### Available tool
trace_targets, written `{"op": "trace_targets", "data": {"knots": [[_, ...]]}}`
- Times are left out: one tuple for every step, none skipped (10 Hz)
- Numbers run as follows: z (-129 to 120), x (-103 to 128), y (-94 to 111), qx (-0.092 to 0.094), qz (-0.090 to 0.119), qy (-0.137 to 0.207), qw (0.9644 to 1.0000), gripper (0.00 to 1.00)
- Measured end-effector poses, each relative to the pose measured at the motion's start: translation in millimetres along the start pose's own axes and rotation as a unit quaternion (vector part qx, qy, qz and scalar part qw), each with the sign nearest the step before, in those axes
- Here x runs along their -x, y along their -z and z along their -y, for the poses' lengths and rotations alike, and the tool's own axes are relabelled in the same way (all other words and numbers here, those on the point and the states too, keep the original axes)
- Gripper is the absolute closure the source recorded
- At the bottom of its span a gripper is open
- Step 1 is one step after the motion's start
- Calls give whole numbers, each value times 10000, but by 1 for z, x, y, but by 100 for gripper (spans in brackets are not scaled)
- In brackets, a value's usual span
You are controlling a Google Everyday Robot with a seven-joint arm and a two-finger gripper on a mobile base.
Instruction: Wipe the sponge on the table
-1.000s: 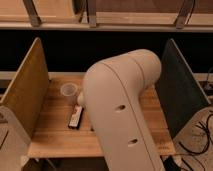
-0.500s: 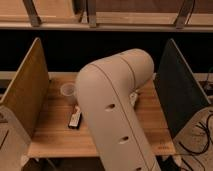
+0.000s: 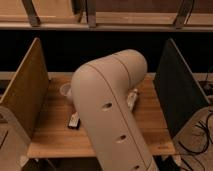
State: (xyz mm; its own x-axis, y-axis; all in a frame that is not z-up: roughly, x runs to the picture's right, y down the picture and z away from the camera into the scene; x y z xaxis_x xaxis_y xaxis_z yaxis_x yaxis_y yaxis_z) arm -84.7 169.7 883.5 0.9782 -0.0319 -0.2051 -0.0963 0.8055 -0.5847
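The sponge cannot be seen anywhere, so its place on the worktop (image 3: 52,134) cannot be told. The thick pale arm (image 3: 107,112) covers the whole middle of the planks and hides whatever lies behind it.

At the arm's right edge a small pale object lies on the right half of the worktop. The hand is hidden behind the arm. Its fingers are closed. Whether they grip anything cannot be told, since the arm hides it.

On the left of the arm, near the back of the worktop, a clear cup (image 3: 65,90) stands upright, partly hidden by the arm. Nearer the front, just beside the arm's left edge, a black-and-white bar (image 3: 75,121) lies flat on the wood, well apart from the cup.

The worktop is of pale wooden planks. A tan board (image 3: 25,100) stands upright along its left side and a dark board (image 3: 177,90) along its right side. Behind the worktop runs a dark gap, and above it a wooden shelf (image 3: 125,19) with slanted metal brackets. Dark cables (image 3: 200,135) lie on the floor to the right of the dark board.
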Motion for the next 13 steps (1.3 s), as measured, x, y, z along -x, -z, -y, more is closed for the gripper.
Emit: {"op": "trace_targets", "data": {"knots": [[-14, 3, 3, 46, 4, 75, 10000, 100], [-31, -1, 3, 123, -80, 117, 9998, 100], [-46, -14, 0, 225, -202, 49, 9995, 100], [-56, -27, -3, 312, -305, -66, 9990, 100], [-66, -45, -9, 418, -427, -230, 9980, 100], [-71, -61, -13, 488, -526, -386, 9967, 100], [-70, -74, -16, 521, -613, -535, 9953, 100], [-65, -84, -18, 509, -701, -605, 9944, 100], [-52, -91, -19, 443, -775, -628, 9940, 100], [-38, -92, -19, 377, -791, -622, 9942, 100], [-24, -86, -21, 315, -783, -564, 9948, 100], [-13, -77, -22, 267, -742, -491, 9957, 100], [0, -62, -23, 206, -680, -364, 9968, 100]]}}
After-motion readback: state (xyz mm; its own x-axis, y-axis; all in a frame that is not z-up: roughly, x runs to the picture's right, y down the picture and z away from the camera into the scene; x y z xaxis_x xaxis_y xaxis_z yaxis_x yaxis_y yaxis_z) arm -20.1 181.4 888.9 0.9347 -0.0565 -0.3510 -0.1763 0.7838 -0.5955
